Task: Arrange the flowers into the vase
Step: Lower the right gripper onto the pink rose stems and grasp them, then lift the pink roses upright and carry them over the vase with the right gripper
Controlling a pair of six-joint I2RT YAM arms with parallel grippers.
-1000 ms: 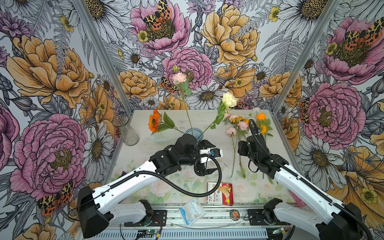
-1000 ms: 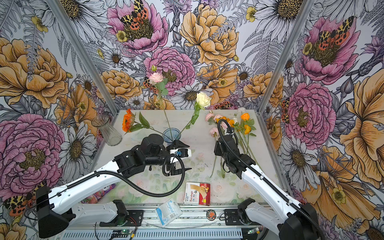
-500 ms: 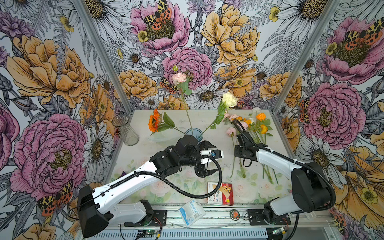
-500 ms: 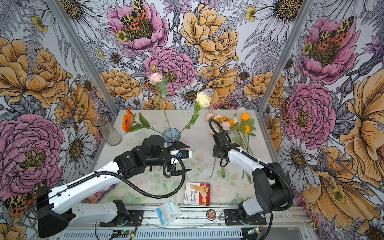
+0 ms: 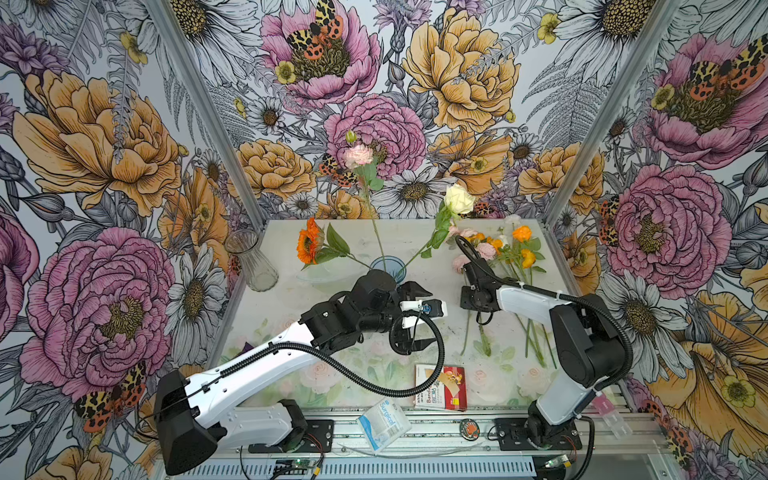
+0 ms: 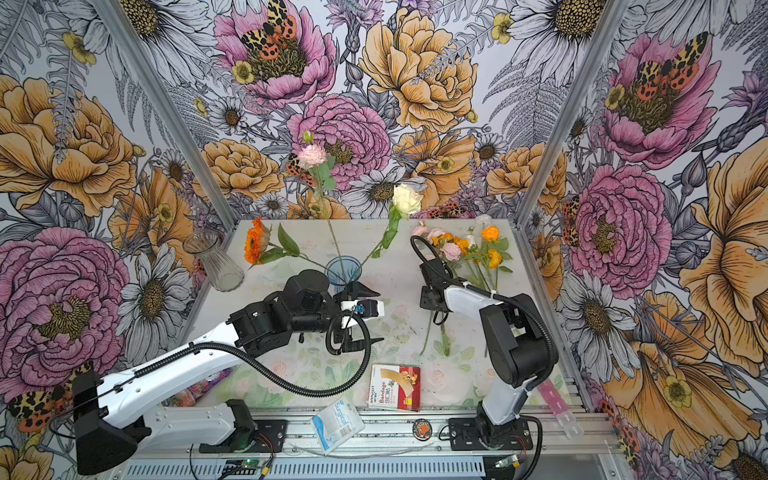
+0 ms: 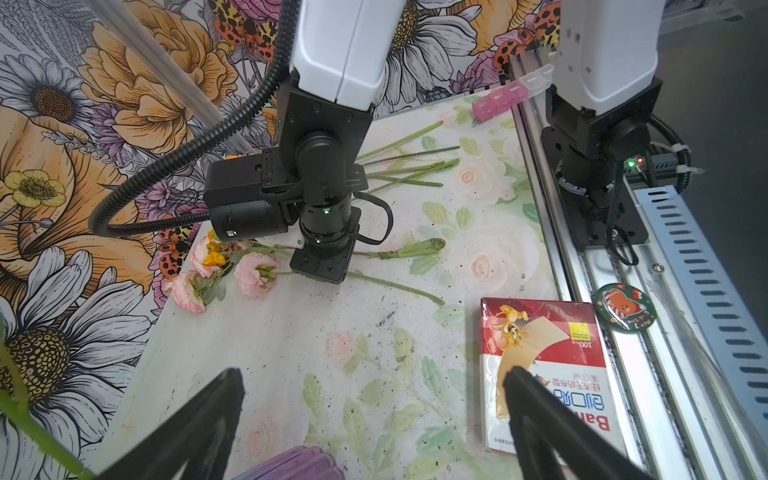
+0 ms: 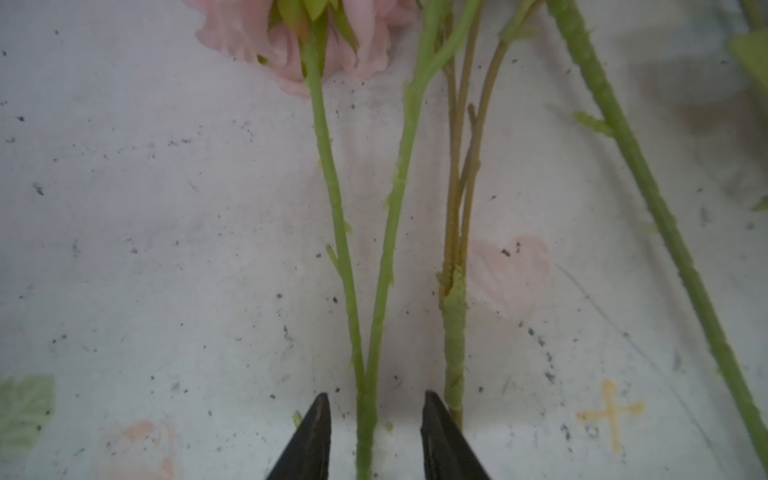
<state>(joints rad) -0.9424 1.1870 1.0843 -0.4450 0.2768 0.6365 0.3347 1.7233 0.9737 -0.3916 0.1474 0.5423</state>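
Flower-printed walls [image 5: 124, 174] enclose a pale floral tabletop [image 5: 415, 249]. Right of the blue glass vase [image 5: 387, 266], loose green-stemmed flowers [image 5: 500, 253] lie front to back, heads at the far end. The vase holds an orange bloom [image 5: 306, 246], a pink bloom [image 5: 358, 155] and a cream bloom [image 5: 458, 198]. The right gripper [image 8: 374, 403] has its jaws apart astride one stem. In front of the vase, the left gripper [image 7: 372, 374] gapes wide.

Whole booth is wrapped in loud floral wallpaper: the walls [image 5: 415, 83] are covered in huge pink and orange peonies, daisies and spotted moths. Silver metal posts [image 5: 208, 112] run up the corners. The tabletop [image 5: 403, 232] is pale with faded printed roses, evenly lit and kinda speckled with dirt.
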